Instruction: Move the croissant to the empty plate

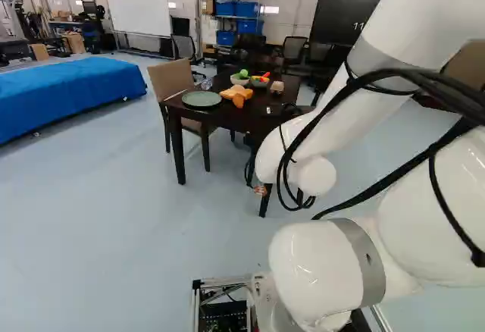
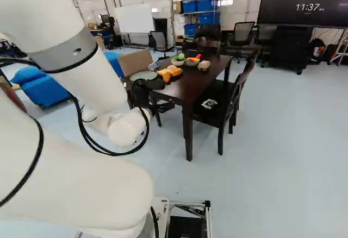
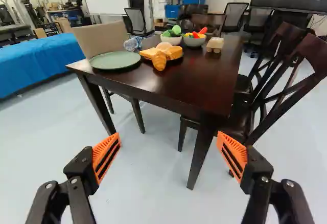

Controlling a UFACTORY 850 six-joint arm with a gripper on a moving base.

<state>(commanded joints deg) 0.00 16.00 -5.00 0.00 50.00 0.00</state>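
So we had the gripper (image 2: 145,92) spread wide, orange pads (image 3: 106,156) well apart, and we weren't holding anything with it. We were on the near side of the dark table (image 3: 204,83), and between the fingers our wrist view mostly showed floor and table legs.

The croissant (image 3: 159,61) was up on the tabletop, toward the left end, just right of the green plate (image 3: 115,60). That plate was empty and sat by the left edge. Right behind the croissant we had some bread slices (image 3: 175,52), overlapping it in our view, so we couldn't tell if they actually touched. A small rounded bun-like piece (image 3: 163,46) was just beyond those.

Farther back we had a bowl of green veggies (image 3: 171,40), with a bowl of red, orange and yellow ones (image 3: 194,41) just to its right. A pale tan block (image 3: 215,44) sat right of both bowls, and a clear bottle (image 3: 133,43) lay off to the left of them.

Around the table: a beige chair (image 3: 102,37) at the left, dark wooden chairs (image 3: 283,93) along the right. A big blue cover (image 1: 68,93) stretched out farther left.
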